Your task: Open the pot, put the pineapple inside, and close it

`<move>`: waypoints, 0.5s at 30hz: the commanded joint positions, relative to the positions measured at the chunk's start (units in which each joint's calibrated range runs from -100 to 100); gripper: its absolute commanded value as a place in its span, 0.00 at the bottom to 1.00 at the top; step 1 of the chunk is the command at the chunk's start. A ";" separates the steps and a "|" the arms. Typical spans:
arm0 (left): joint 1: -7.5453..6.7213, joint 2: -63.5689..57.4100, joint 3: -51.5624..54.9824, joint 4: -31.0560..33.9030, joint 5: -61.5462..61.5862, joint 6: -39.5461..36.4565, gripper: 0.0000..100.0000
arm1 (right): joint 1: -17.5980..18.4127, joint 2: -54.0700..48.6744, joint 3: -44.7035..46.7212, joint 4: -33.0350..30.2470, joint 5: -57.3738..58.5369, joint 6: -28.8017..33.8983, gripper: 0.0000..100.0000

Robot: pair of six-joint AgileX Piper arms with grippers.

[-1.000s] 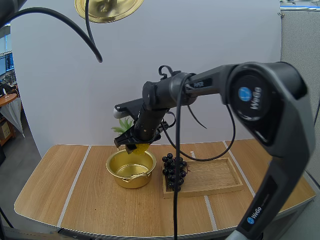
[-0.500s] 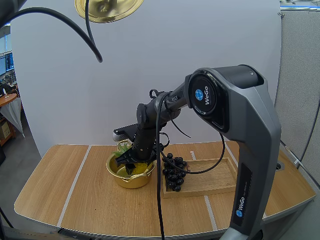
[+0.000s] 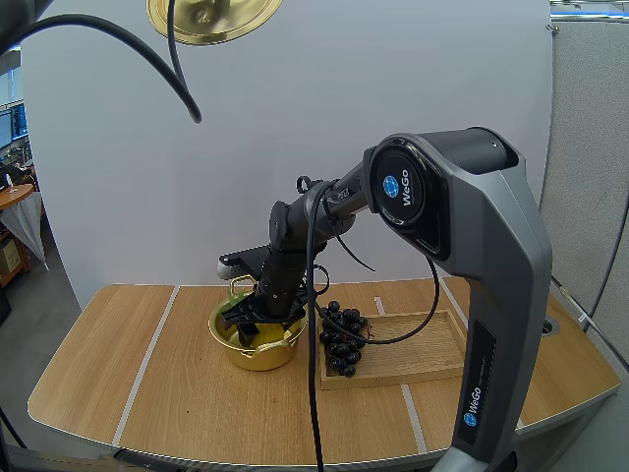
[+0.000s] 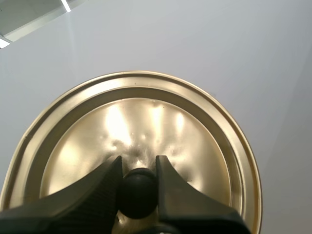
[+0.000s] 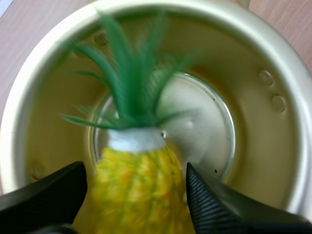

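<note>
High view: "WeGo" is printed twice on my right arm (image 3: 398, 187), once on the round joint cap and once down the lower link. No other text is readable. The pot (image 3: 257, 346) sits open on the table (image 3: 147, 393). My right gripper (image 3: 257, 323) is down inside its rim. Grapes (image 3: 342, 336) lie at 3 o'clock of the pot, draped over the near end of the tray (image 3: 423, 354), which runs on toward 3 o'clock. The lid (image 3: 211, 18) hangs high at 11 o'clock of the pot, well clear.

Versus earlier: 1.0 s ago the gripper hung just above the rim with the elbow high and stretched out. 0.5 s ago the arm had folded and the gripper was at the rim. Now it sits a bit lower in the pot. Lid, grapes and tray have not shifted.

Left wrist view: my left gripper (image 4: 139, 165) is clenched on the lid's black knob (image 4: 139, 192), with the tips pinching it from both sides. The gold dome of the lid fans out behind them.

Right wrist view: the pineapple (image 5: 139, 190) is inside the pot, with its yellow body nearest me and its green leaves pointing up at the pot's rim. It looks smeared. My right gripper has let go of it.
</note>
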 commanded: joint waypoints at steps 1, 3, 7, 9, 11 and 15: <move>-0.07 -0.51 -0.50 0.41 -1.88 -0.16 0.00 | 0.02 -0.41 -0.60 -3.07 0.71 0.82 1.00; -0.07 -0.51 -0.50 0.41 -1.88 -0.16 0.00 | 0.02 -0.67 -0.60 -3.09 0.71 0.82 1.00; -0.07 -0.51 -0.50 0.41 -1.88 -0.16 0.00 | 0.02 -4.48 -0.60 -3.09 0.71 1.18 1.00; -0.07 -0.51 -0.50 0.41 -1.88 -0.16 0.00 | 0.02 -7.87 -0.60 -3.09 1.30 1.40 1.00; -0.07 -0.51 -0.50 0.41 -1.88 -0.16 0.00 | 0.02 -11.59 -0.60 -3.09 3.53 1.55 1.00; -0.07 -0.51 -0.50 0.41 -1.88 -0.16 0.00 | 0.02 -19.59 -0.44 -3.09 7.97 1.55 1.00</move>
